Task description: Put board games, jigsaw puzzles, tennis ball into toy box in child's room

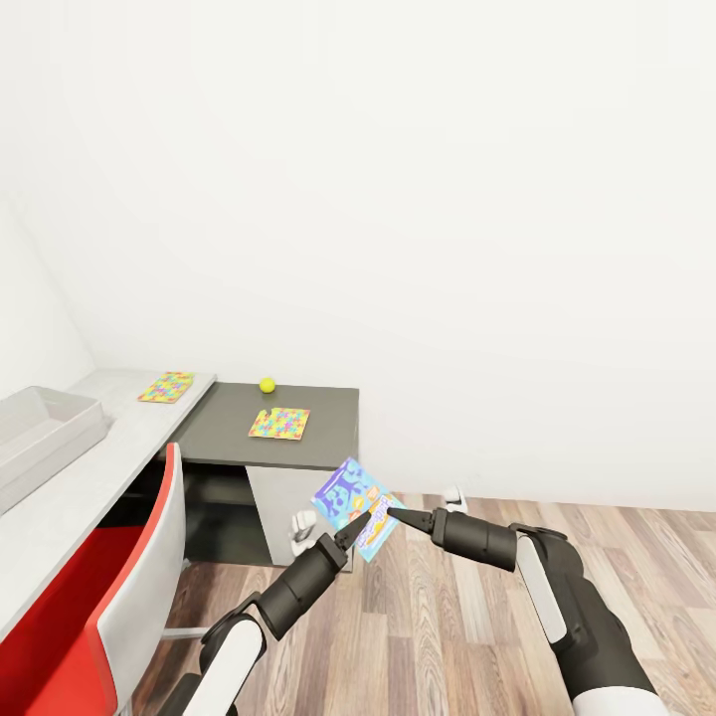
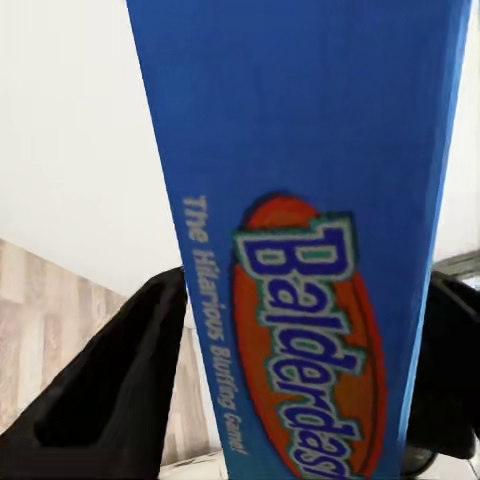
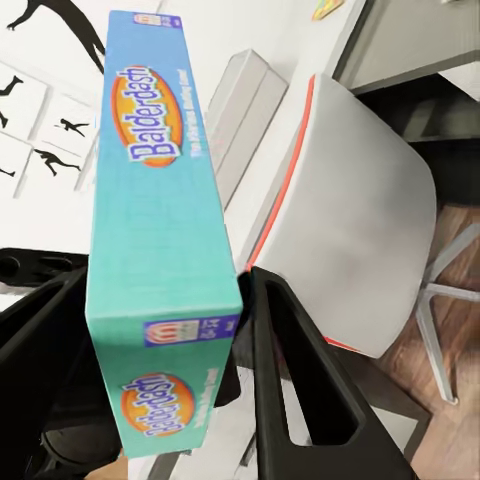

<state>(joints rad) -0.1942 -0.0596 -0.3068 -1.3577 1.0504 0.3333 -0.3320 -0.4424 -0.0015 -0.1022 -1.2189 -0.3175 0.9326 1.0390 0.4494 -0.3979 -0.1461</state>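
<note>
1. Two grippers on one toy: the blue game (image 1: 355, 506) hangs in the air over the wood floor (image 1: 467, 636), in front of the desk's dark wing (image 1: 298, 423), well apart from the bin (image 1: 40, 433).
2. Left gripper (image 1: 348, 537) has its fingers closed on the box edge; the left wrist view shows the blue side lettered "Balderdash" (image 2: 300, 300) clamped between both dark fingers (image 2: 120, 390).
3. Right gripper (image 1: 390, 513) pinches the box's other edge; its wrist view has the game (image 3: 160, 230) seated tight between the fingers (image 3: 290, 380).
4. Still out on the desk: one puzzle (image 1: 166, 387) on the light top, another puzzle (image 1: 279, 424) on the dark wing, and the ball (image 1: 267, 385) just behind it.
5. The bin looks empty as far as its visible part shows, so judging by this, nothing is stowed yet.
6. The red chair (image 1: 119, 597) stands between robot and bin, something to swing around.
</note>
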